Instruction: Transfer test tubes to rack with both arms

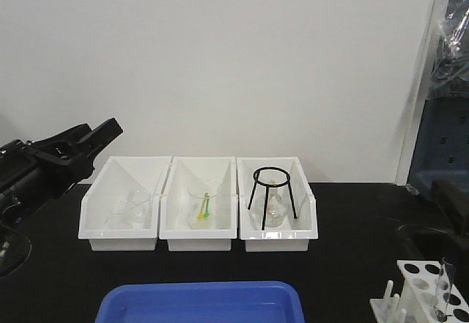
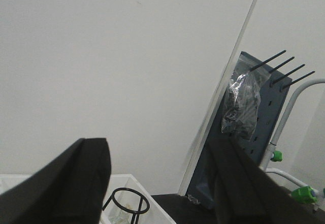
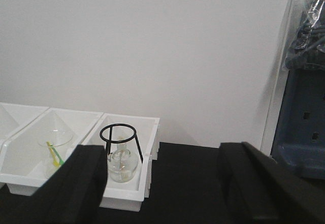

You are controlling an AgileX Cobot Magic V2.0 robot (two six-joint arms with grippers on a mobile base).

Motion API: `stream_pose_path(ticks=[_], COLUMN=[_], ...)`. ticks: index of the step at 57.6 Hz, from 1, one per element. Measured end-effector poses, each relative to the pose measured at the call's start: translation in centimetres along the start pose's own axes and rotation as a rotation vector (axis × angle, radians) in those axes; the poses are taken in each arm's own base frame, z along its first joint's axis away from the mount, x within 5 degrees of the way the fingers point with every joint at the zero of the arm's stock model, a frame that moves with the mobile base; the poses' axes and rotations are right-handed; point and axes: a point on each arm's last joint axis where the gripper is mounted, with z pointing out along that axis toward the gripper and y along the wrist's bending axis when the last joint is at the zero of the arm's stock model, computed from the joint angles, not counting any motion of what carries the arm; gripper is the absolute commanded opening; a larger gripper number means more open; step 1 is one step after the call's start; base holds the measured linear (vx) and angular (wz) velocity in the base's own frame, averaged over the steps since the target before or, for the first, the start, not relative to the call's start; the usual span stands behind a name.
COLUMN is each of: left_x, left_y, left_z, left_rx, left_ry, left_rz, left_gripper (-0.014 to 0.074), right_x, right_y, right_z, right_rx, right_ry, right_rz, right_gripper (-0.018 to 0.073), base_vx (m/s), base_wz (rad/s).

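Three white bins [image 1: 198,224] are ranged on a black tabletop [image 1: 344,264] before a plain white wall [image 1: 234,59]; no writing can be read. The rack [image 1: 432,294], with one test tube [image 1: 445,283] stood in it, is seen at five o'clock. The left gripper [image 2: 160,183] and right gripper [image 3: 162,183] are both held wide and empty.

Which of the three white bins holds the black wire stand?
On the black table, three white bins stand in a row against the wall. Take the right-hand bin: it alone holds a black wire tripod stand, set over a clear flask.

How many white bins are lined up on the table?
3, side by side against the wall: left bin, middle bin, and right bin holding a black wire stand.
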Motion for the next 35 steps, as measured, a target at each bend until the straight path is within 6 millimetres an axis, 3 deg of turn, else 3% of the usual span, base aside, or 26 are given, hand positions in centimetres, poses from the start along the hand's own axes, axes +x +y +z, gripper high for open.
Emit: stream_pose_path(ticks=[9,16,25,35], left_x=[-0.2,-1.1,-1.7,1.1], left_y=[0.7,0.4,-0.8,-1.6], left_z=[-0.4,-2.1,-7.1,-14.0], left_rx=[-0.083,-0.217,-0.353,-0.468], left_ry=[0.033,0.091,0.08,0.109], left_rz=[0.014,0.113,0.226,0.345], left_gripper=[0.0531,0.0493,0.0398,0.0233], right_x=[0.0,0.0,0.0,0.0], right_y=[0.0,0.0,0.0,0.0], right_z=[0.0,0.0,0.0,-0.1], right_rx=[-0.001,-0.001,-0.001,-0.001], right_ry=[0.002,0.001,0.001,-0.001], right_rz=[0.0,0.0,0.0,0.0], right_gripper=[0.0519,0.0519,0.0519,0.0519], base_vx=[0.0,0.0,0.0,0.0], base_wz=[0.0,0.0,0.0,0.0])
